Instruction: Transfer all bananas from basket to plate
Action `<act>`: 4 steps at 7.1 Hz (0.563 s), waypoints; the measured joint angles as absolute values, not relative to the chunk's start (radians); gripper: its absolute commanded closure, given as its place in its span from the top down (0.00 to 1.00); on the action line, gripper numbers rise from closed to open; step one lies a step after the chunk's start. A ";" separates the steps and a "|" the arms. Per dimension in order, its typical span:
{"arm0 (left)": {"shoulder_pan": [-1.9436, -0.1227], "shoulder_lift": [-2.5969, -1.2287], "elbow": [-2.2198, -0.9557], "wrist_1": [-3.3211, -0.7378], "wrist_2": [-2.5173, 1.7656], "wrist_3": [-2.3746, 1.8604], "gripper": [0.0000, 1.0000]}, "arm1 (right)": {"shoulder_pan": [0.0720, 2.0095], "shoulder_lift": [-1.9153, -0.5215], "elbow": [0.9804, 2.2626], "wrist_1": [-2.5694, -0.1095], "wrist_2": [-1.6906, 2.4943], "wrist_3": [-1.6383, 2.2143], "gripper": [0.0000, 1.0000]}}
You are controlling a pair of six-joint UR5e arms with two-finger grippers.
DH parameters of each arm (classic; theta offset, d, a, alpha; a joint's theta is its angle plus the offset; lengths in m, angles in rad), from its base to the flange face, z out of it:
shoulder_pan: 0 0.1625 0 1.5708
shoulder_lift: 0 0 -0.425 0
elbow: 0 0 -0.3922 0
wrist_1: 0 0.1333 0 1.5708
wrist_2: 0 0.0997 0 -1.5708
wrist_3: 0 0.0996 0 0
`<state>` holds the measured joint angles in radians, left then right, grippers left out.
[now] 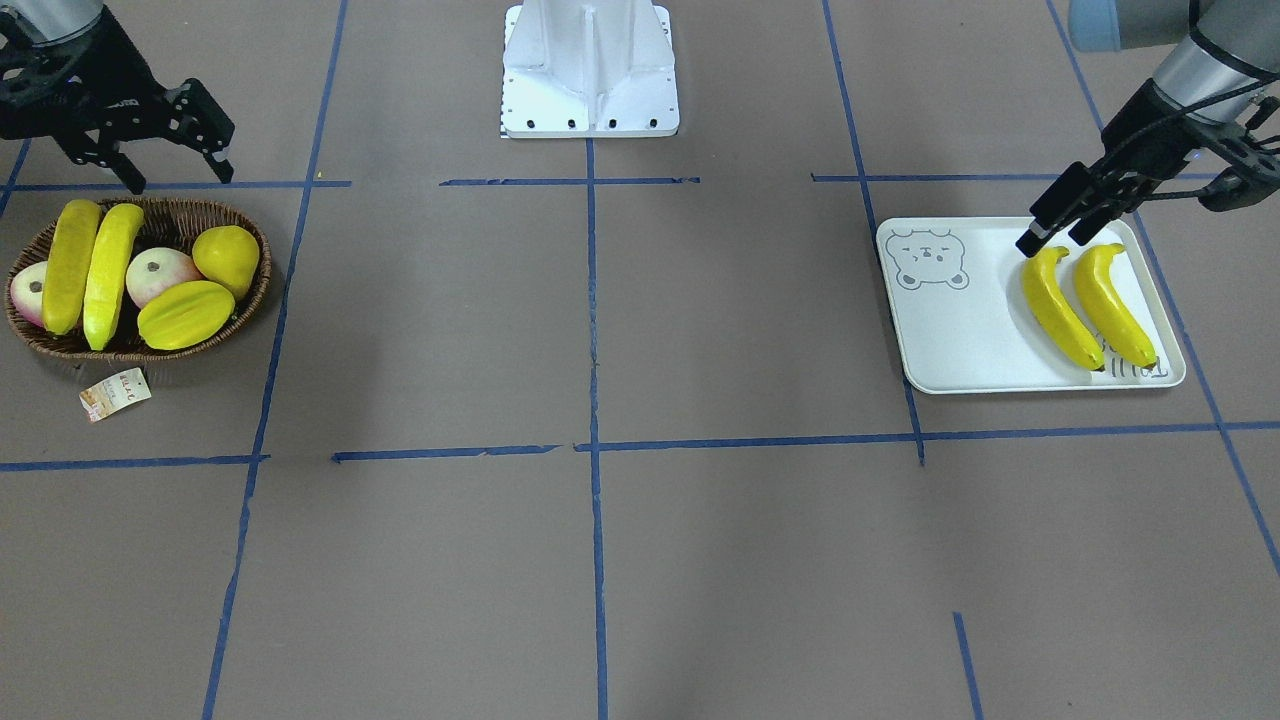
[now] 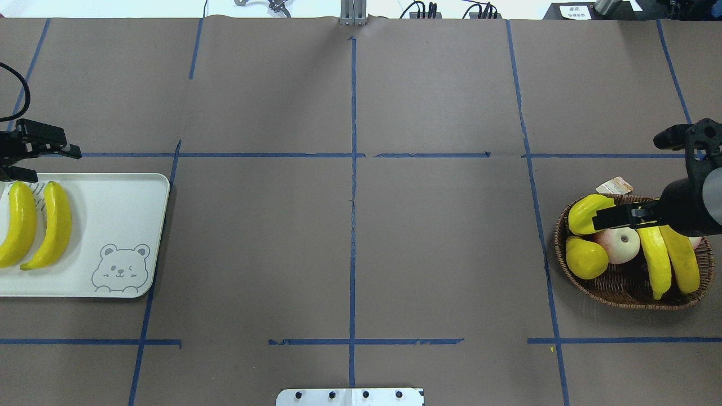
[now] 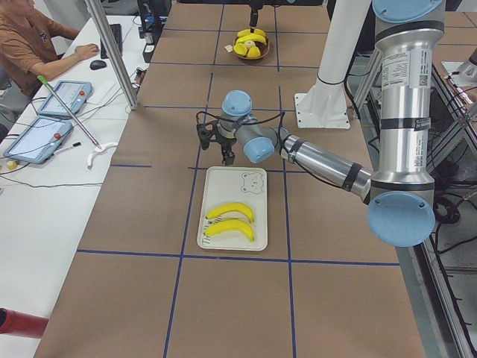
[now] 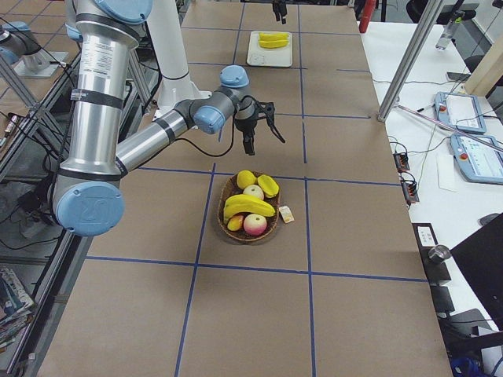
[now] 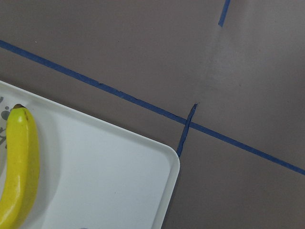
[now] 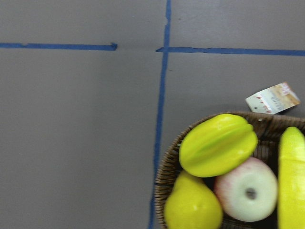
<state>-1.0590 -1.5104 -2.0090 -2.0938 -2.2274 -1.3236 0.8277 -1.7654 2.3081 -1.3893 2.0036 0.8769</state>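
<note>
at the table's end on the robot's right, the oval basket [image 1: 250, 300] of dark brown woven wicker holds two long, glossy yellow bananas [image 1: 70, 265] [image 1: 110, 275] lying side by side, touching, beside a ribbed starfruit [image 1: 185, 313], a rounded yellow pear-like fruit [image 1: 226, 260] and a pink-white apple [image 1: 160, 275]; a paper tag [image 1: 115, 393] lies on the brown paper table [image 1: 600, 560] just beside the rim. the right gripper [image 1: 180, 178] hangs over the basket's robot-side rim, its black fingers spread wide and holding nothing

at the opposite end, the flat off-white plate [image 1: 960, 330], rectangular with rounded corners and a grey bear face, carries two more bananas, curved alike and nearly parallel. the left gripper [image 1: 1052, 240] hovers well above the plate, its fingers parted and empty

the front-facing view shows a second apple [image 1: 30, 292] half under the bananas; in the overhead view the right arm covers it. the right wrist view gives the starfruit's ridges and the apple's stem dimple up close. the left wrist view takes in one banana and a smooth plate corner. only the exterior left view shows an operator [image 3: 30, 45] seated at a side desk
</note>
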 measured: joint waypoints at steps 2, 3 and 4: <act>-1.059 -1.513 -2.017 -2.094 -2.229 -1.331 1.00 | 0.909 -1.820 2.306 -1.533 1.999 0.536 1.00; -1.058 -1.514 -2.020 -2.094 -2.230 -1.339 1.00 | 0.934 -1.848 2.295 -1.559 1.997 0.419 1.00; -1.057 -1.518 -2.023 -2.095 -2.230 -1.357 1.00 | 0.942 -1.862 2.271 -1.568 1.996 0.356 1.00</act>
<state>-1.0569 -1.5183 -2.0226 -2.0949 -2.2297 -1.3567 0.9425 -1.8617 2.2707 -1.5682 1.9957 0.3558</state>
